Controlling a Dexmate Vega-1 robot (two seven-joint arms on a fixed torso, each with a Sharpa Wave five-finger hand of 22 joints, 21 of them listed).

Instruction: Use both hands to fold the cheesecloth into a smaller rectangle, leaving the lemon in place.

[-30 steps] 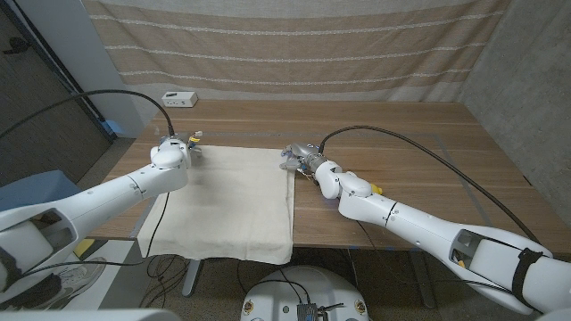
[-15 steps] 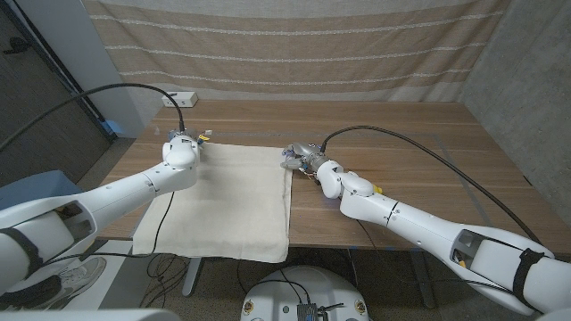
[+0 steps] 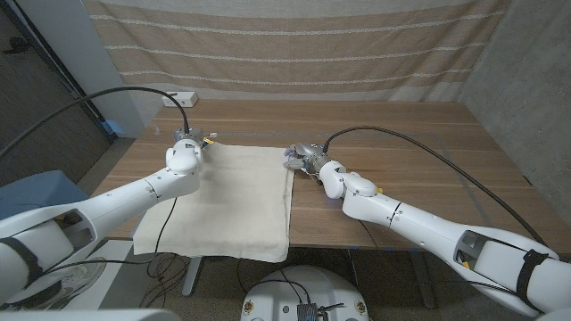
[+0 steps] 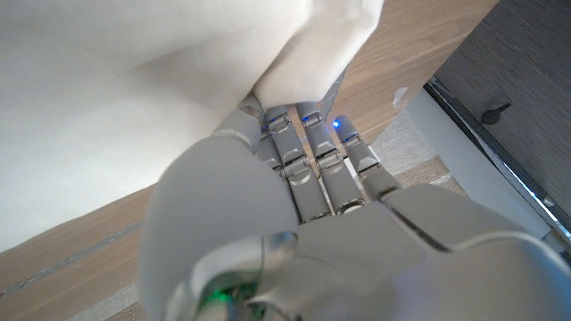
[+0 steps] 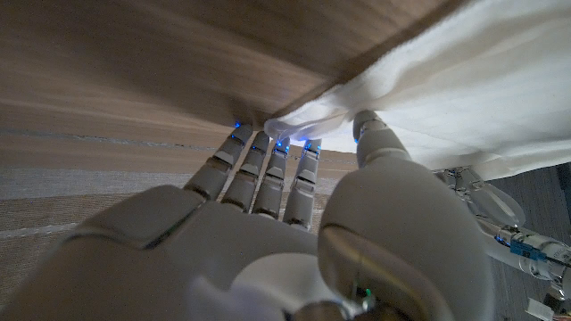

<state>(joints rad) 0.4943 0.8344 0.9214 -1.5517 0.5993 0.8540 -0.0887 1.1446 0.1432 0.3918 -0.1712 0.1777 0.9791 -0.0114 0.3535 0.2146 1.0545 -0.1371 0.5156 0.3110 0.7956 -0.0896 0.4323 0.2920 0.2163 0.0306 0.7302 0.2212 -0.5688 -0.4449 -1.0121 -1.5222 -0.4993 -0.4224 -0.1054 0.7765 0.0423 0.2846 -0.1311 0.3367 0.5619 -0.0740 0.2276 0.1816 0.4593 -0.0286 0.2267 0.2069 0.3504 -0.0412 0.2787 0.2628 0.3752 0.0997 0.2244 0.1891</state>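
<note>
The cream cheesecloth (image 3: 232, 201) lies spread on the wooden table (image 3: 401, 143), and its near part hangs over the front edge. My left hand (image 3: 186, 150) pinches the cloth's far left corner; the left wrist view shows the cloth (image 4: 134, 71) bunched between that hand's (image 4: 294, 178) thumb and fingers. My right hand (image 3: 303, 159) grips the far right corner, where the right wrist view shows the hem (image 5: 446, 80) caught between this hand's (image 5: 294, 205) fingers and thumb. I see no lemon.
A white power strip (image 3: 178, 99) lies at the table's far left, near a striped curtain (image 3: 294, 45) behind. Bare wood stretches to the right of the cloth. Black cables trail from both arms.
My left hand has moved a little farther away and to the right and has closed on the cloth's corner. The right hand has barely shifted.
</note>
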